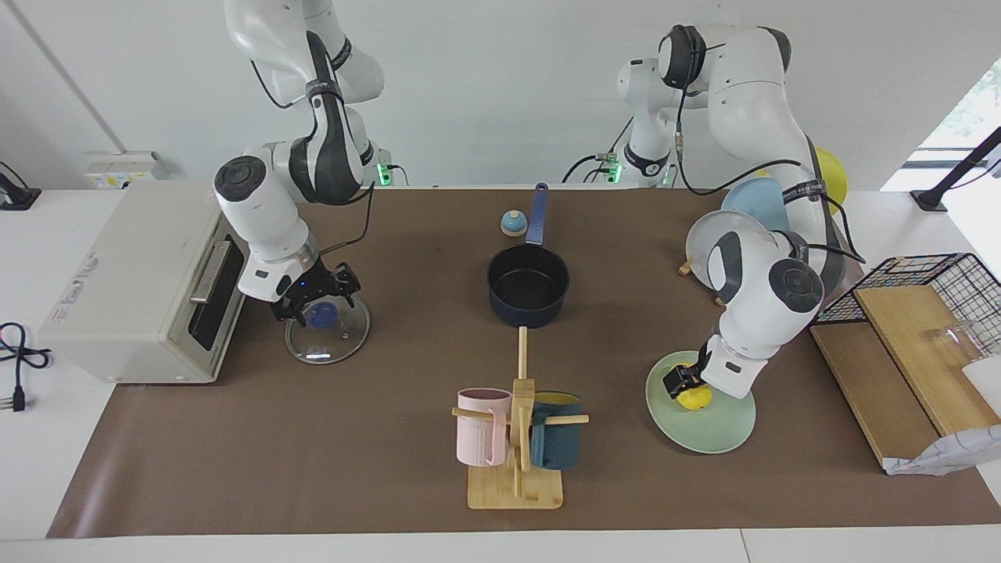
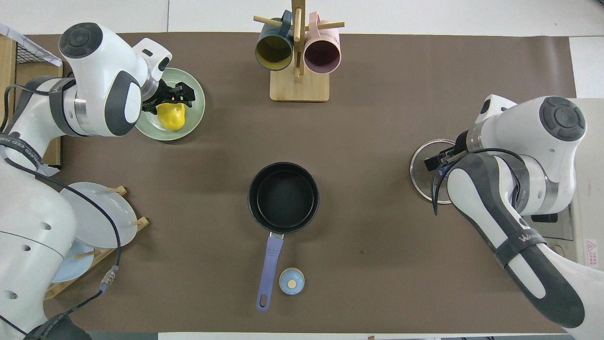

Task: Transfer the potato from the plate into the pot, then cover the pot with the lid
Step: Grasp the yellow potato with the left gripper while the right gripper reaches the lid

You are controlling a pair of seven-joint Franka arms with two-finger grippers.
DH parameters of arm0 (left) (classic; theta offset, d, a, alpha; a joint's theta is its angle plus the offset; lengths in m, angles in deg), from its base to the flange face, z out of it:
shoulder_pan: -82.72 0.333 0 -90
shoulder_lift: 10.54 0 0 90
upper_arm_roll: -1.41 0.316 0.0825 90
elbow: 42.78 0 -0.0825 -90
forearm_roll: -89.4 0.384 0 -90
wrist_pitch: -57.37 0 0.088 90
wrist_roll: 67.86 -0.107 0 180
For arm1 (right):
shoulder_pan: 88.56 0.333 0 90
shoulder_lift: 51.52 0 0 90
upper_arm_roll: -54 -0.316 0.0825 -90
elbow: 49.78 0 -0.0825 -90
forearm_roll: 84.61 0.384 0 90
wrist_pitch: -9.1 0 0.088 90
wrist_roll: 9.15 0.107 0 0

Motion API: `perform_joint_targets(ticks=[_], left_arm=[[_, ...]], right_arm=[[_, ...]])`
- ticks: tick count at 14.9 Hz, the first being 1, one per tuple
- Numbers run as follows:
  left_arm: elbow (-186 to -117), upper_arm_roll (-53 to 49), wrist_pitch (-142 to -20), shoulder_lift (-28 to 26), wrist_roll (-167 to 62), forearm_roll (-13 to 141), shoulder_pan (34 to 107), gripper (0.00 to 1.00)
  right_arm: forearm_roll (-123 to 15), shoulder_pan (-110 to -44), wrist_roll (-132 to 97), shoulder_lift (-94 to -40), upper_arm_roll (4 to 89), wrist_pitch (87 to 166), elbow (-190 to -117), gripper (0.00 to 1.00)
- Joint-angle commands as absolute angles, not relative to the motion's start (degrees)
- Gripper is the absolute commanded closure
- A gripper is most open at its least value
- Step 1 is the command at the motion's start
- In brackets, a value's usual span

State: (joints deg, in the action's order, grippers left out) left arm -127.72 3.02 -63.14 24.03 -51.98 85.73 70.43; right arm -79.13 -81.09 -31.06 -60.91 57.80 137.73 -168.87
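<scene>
Facing view: my left gripper (image 1: 688, 385) is open around the potato (image 1: 694, 397) on the plate (image 1: 708, 428), toward my left arm's end of the table. My right gripper (image 1: 317, 301) is sitting at the lid (image 1: 328, 332) knob in front of the toaster oven (image 1: 137, 285), its fingers wide open. The pot (image 1: 529, 285) is standing empty mid-table, nearer me than the mug rack (image 1: 518, 438).

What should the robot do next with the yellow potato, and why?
Probably close the left gripper on the small glossy yellow potato and lift it. The gripper is down at the potato, which sits on the round mint-green plate, and the dark navy pot stands empty. The right gripper is at the blue knob of the clear glass lid.
</scene>
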Motion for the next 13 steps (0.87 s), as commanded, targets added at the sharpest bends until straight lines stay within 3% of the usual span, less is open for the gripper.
perform_joint_targets(ticks=[1, 2, 4, 5, 6, 7, 11, 13], left_arm=[[-131.72, 3.96, -65.58, 21.28, -50.55, 86.77, 69.53, 0.00], [-131.72, 3.96, -65.50, 21.28, -50.55, 86.85, 69.62, 0.00], [-131.64, 3.96, -65.41, 21.28, -50.81, 86.85, 70.06, 0.21], [-131.64, 3.96, -65.41, 21.28, -50.90, 86.85, 70.06, 0.43], [-131.55, 3.96, -65.32, 21.28, -51.16, 86.85, 70.23, 0.79], [-131.55, 3.96, -65.23, 21.28, -51.17, 86.85, 70.32, 1.00], [-130.50, 3.87, -64.36, 20.93, -50.55, 86.68, 70.23, 1.00], [-128.92, 3.78, -60.16, 17.17, -49.85, 85.98, 69.97, 1.00]], right_arm=[[-78.11, -82.58, -32.97, -61.28, 57.60, 138.92, -170.27, 0.00], [-78.11, -83.02, -32.70, -61.28, 57.60, 139.00, -170.89, 0.00], [-78.11, -83.02, -31.83, -61.02, 57.69, 138.92, -171.50, 0.00], [-78.11, -83.02, -31.74, -60.84, 57.69, 139.00, -171.94, 0.00], [-78.11, -83.02, -31.73, -60.75, 57.69, 139.09, -172.38, 0.00], [-78.20, -83.02, -31.73, -60.67, 57.69, 139.27, -172.73, 0.03], [-78.29, -83.02, -31.74, -60.05, 57.69, 139.53, -174.40, 0.14], [-78.37, -83.02, -31.91, -60.05, 57.77, 139.53, -174.41, 0.19]])
